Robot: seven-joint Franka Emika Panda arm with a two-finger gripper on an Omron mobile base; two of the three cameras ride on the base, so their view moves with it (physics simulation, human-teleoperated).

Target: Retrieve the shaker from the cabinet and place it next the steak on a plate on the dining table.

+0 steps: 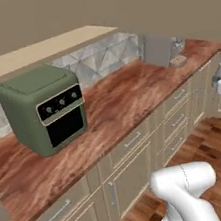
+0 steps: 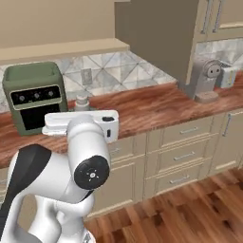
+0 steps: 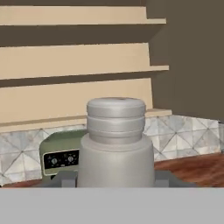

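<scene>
Shaker (image 3: pixel 116 142) sits upright, clamped between the claw's (image 3: pixel 116 180) fingers, held in the air in front of the wood-grain tabletop (image 3: pixel 192 168); beyond the claw stands a green toaster oven (image 3: pixel 61 154) against the tiled backsplash (image 3: pixel 183 135); higher behind it rise open cabinet (image 3: pixel 74 65) shelves; drawer units (image 2: pixel 182 147) lie below.

Toaster oven (image 1: pixel 45 108) sits on the worktop (image 1: pixel 122 105) against the tiled wall (image 2: pixel 118 66), under a shelf (image 1: pixel 42 50). Coffee machine (image 2: pixel 206 78) stands far along the worktop, beside the cabinet (image 2: pixel 156 33). Drawers (image 2: pixel 182 154) below. Shaker (image 3: pixel 116 142) between the pincer (image 3: pixel 116 177) fingers, before the oven.
</scene>
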